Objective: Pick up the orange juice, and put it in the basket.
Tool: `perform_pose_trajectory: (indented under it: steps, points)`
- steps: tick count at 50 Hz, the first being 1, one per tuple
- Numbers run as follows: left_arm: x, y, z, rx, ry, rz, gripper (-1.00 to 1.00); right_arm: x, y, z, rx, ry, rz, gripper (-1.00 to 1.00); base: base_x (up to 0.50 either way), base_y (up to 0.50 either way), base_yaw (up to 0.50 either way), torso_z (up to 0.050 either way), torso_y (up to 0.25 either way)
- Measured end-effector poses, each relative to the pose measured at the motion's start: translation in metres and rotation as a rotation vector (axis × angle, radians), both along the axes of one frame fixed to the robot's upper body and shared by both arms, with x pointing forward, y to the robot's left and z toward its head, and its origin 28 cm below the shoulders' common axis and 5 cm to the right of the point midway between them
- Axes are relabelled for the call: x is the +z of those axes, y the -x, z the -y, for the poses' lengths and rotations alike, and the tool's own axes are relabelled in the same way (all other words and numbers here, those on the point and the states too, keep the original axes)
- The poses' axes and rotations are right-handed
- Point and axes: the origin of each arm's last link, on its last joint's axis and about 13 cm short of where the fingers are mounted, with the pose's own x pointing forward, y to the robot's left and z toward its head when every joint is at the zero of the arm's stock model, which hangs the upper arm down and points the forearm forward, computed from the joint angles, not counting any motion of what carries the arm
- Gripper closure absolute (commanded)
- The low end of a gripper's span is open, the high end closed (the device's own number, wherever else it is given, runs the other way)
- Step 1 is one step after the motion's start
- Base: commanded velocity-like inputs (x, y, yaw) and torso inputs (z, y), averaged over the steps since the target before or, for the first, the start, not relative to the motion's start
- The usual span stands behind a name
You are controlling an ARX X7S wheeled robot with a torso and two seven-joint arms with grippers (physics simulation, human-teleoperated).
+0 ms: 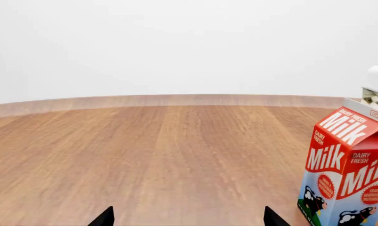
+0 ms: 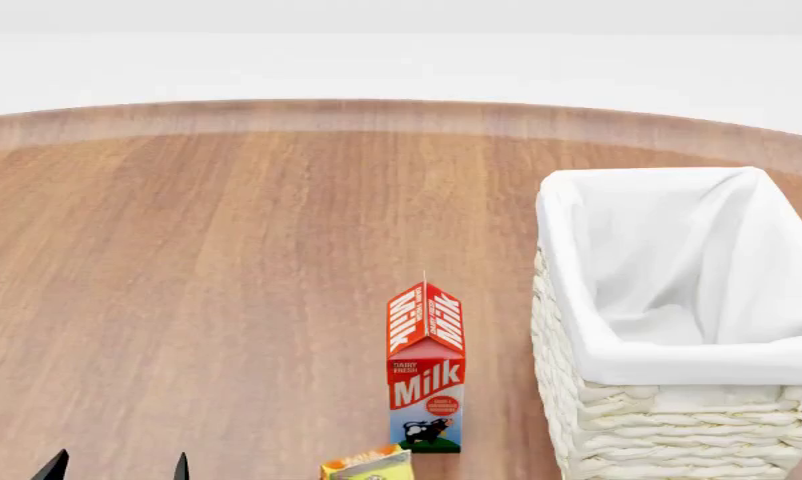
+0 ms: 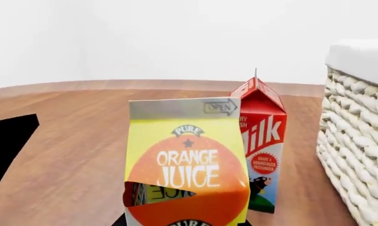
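Head view: the orange juice carton (image 2: pixel 368 466) stands on the wooden desk (image 2: pixel 214 260) at the near edge of sight, just in front of the upright milk carton (image 2: pixel 425 370). The white wicker basket (image 2: pixel 668 420) sits to their right, apart from both. My left hand (image 2: pixel 118 468) hangs open over bare desk. My right hand has the orange juice carton between its fingers.

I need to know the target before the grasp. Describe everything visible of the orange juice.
The orange juice is a yellow carton with a grey top strip marked OPEN and an orange disc lettered PURE ORANGE JUICE. It looks like printed card. It fills the right wrist view, close to the camera, with the milk just behind it. In the head view only its top shows at the bottom edge, near the milk. Its base is hidden.
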Motion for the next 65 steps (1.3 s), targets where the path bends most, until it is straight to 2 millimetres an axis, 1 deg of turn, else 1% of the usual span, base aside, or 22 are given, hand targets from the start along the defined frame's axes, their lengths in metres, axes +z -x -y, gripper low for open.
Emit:
perform_pose_trajectory:
  steps: [16,27,45,65]
  points:
    - [0.000,0.000,0.000,0.000,0.000,0.000,-1.00,0.027,0.011,0.002,0.022,-0.010,0.057,1.00,0.00,0.00,0.00,0.000,0.001]
    - [0.000,0.000,0.000,0.000,0.000,0.000,-1.00,0.045,0.015,0.005,0.022,-0.020,0.099,1.00,0.00,0.00,0.00,0.000,0.001]
    - [0.000,0.000,0.000,0.000,0.000,0.000,-1.00,0.080,0.024,0.011,0.014,-0.037,0.179,1.00,0.00,0.00,0.00,0.000,0.001]
    - [0.000,0.000,0.000,0.000,0.000,0.000,-1.00,0.125,0.025,0.020,-0.015,-0.021,0.279,1.00,0.00,0.00,0.00,0.000,0.001]
